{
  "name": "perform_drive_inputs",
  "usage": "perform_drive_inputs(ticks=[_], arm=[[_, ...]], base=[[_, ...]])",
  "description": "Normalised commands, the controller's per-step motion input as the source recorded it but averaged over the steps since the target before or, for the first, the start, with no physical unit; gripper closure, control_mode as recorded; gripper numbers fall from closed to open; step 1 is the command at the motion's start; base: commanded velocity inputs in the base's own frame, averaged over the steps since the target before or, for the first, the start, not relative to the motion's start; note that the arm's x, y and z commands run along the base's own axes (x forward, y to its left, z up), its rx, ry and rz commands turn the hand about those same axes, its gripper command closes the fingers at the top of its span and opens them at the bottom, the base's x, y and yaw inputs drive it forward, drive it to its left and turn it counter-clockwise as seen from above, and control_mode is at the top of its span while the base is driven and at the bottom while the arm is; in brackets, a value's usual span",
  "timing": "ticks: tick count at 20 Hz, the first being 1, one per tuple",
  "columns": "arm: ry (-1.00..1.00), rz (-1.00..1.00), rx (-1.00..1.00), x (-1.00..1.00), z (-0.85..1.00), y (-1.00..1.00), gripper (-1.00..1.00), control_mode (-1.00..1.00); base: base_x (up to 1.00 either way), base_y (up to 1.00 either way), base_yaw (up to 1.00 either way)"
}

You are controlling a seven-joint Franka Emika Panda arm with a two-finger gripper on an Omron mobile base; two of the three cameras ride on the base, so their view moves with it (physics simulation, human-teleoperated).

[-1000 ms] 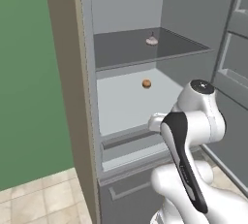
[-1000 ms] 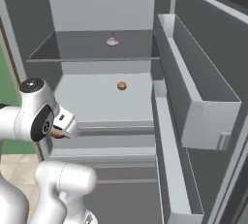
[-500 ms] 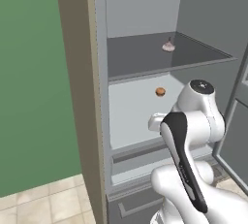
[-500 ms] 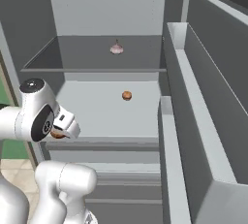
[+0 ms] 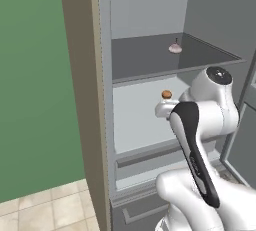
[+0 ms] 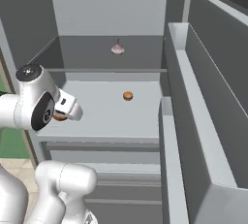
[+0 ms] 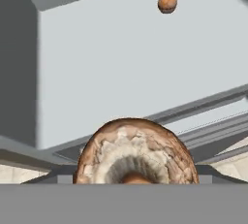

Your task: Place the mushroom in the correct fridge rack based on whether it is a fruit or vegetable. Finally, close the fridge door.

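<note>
Nearest the hand camera is the rounded brown mushroom (image 7: 137, 151) with paler streaks on its cap, sitting at the bottom of that view right where the finger tips rise. The tips themselves show on either side of it, so the pincer (image 6: 61, 116) is parted wide around it. In the right base view a small brown lump shows at the end of the white hand, under its pale wedge-shaped tip, which fits the mushroom being carried there. The hand is just in front of the left part of the fridge's pale lower shelf (image 6: 101, 116), at about shelf height, and in the left base view the white arm with its dark band (image 5: 192, 145) stands before the open compartment.

Beyond the mushroom, in the hand view, lie the grey front rails of the fridge and then the flat light grey floor of the lower shelf. Well apart from the mushroom, towards the back of that shelf, rests a small round orange-brown item (image 7: 167, 3), also visible in both base views (image 6: 128, 95).

Above it is a darker grey upper shelf (image 5: 145, 57), and on it, near the back, sits a small pale pinkish bulb with a thin stalk (image 6: 117, 48).

To the right, the open grey fridge door (image 6: 213, 102) stands swung out, its inner face carrying long grey bins.
</note>
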Motion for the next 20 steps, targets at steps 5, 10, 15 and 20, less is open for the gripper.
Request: perform_drive_inputs(ticks=[5,10,15,20], arm=[[-0.24,0.01,-0.04,0.49,0.82,0.00,1.00,-1.00],[-0.21,0.00,0.00,0.61,0.68,0.00,1.00,-1.00],[-0.08,0.00,0.00,0.79,0.35,0.00,1.00,-1.00],[-0.01,0.00,0.00,0.93,0.14,0.00,1.00,-1.00]], base=[[0.00,0.00,0.00],[0.00,0.00,0.00],[0.00,0.00,0.00],[0.00,0.00,0.00]])
